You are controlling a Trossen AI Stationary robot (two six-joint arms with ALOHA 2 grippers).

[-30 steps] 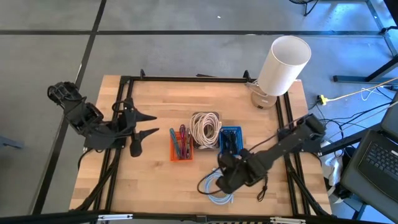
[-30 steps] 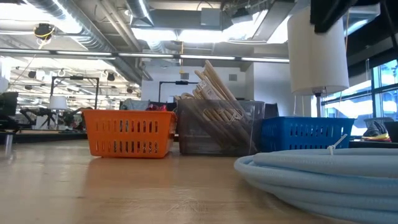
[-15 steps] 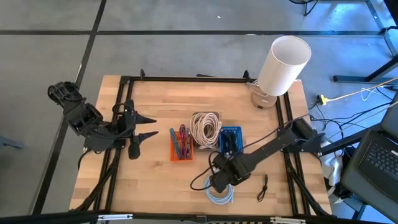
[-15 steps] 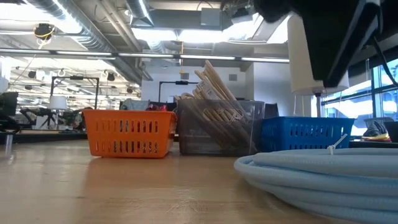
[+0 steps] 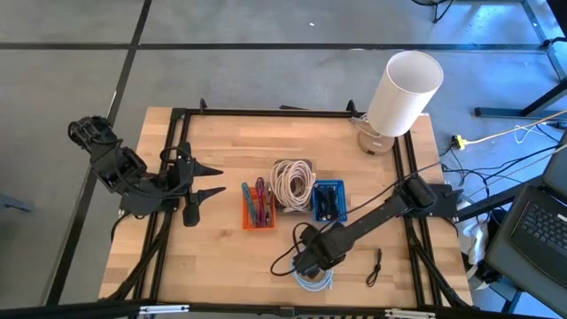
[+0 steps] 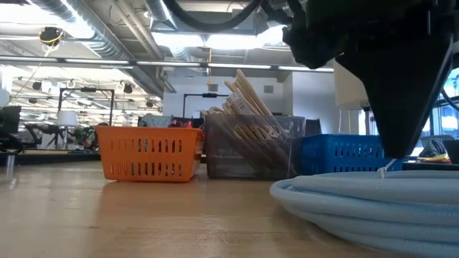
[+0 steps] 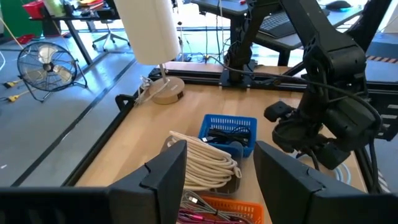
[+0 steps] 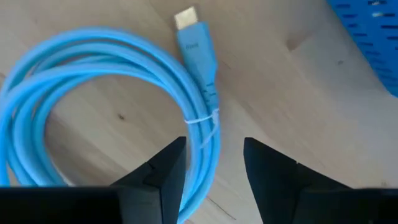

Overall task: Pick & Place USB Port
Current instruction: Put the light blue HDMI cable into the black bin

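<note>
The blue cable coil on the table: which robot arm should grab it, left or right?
Probably the right one. The right gripper hangs just above the blue cable coil with its fingers open on either side of the tied part. The left gripper waits open at the table's far left side, away from the coil.

Smooth glossy blue cable on matt pale wood table.

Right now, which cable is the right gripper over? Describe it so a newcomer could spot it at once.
Start at the three small baskets mid-table and find the blue basket. Nearer the table's front edge from it lies a light blue coiled cable, bound by a white tie, under the open right gripper. Unlike the cream cable coiled in the middle basket, it lies bare on the wood.
</note>
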